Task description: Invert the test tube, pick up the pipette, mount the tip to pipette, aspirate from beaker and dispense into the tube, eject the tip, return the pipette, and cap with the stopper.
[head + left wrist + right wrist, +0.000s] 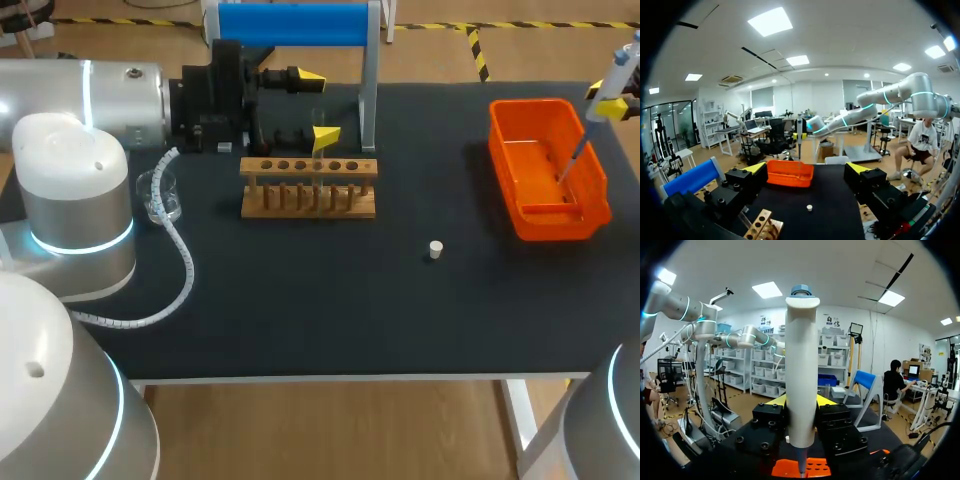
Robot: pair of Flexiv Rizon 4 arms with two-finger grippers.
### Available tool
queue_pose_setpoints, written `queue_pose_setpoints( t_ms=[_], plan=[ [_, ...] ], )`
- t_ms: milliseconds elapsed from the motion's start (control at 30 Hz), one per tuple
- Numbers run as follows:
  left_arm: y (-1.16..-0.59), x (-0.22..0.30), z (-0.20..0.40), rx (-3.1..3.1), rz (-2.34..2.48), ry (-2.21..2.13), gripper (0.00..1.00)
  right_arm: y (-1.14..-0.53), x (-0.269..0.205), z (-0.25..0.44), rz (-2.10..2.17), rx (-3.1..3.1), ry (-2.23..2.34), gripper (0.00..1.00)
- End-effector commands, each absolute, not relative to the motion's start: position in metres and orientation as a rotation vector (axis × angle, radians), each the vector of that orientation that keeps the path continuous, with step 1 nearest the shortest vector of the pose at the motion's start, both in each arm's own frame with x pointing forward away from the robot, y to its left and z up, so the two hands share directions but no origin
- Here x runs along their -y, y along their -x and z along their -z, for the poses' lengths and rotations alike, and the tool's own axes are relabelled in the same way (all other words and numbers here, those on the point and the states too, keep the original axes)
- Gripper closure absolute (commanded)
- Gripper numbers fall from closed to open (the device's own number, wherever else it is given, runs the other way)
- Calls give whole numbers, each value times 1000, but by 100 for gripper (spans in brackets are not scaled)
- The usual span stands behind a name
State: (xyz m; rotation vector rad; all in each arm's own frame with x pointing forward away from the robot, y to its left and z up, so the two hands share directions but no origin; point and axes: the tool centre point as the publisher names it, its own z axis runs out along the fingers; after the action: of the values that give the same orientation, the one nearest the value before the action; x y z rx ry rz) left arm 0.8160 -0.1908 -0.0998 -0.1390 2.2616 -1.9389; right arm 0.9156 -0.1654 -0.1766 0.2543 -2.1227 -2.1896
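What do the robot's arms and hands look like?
The left arm and right arm are rounded silver-white shells with glowing cyan rings. A white coiled cable trails the left. The left hand and right hand are black, blocky, yellow-tipped.

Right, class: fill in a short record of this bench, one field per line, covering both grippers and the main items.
left gripper: open, above the wooden rack
right gripper: shut on the pipette, over the orange bin
stopper: loose on the table, between rack and bin
beaker: on the table, beside the left arm
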Motion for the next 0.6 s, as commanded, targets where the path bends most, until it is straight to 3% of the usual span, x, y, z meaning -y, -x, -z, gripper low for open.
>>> queue_pose_setpoints(
  t_ms=[33,233,600],
  plan=[
    [-815,190,101,-2257,1943,136,0,-915,165,176,2188,2128,-254,100],
    [-815,190,101,-2257,1943,136,0,-915,165,176,2188,2128,-254,100],
    [-826,293,62,-2341,1857,106,0,-915,165,176,2188,2128,-254,100]
  ],
)
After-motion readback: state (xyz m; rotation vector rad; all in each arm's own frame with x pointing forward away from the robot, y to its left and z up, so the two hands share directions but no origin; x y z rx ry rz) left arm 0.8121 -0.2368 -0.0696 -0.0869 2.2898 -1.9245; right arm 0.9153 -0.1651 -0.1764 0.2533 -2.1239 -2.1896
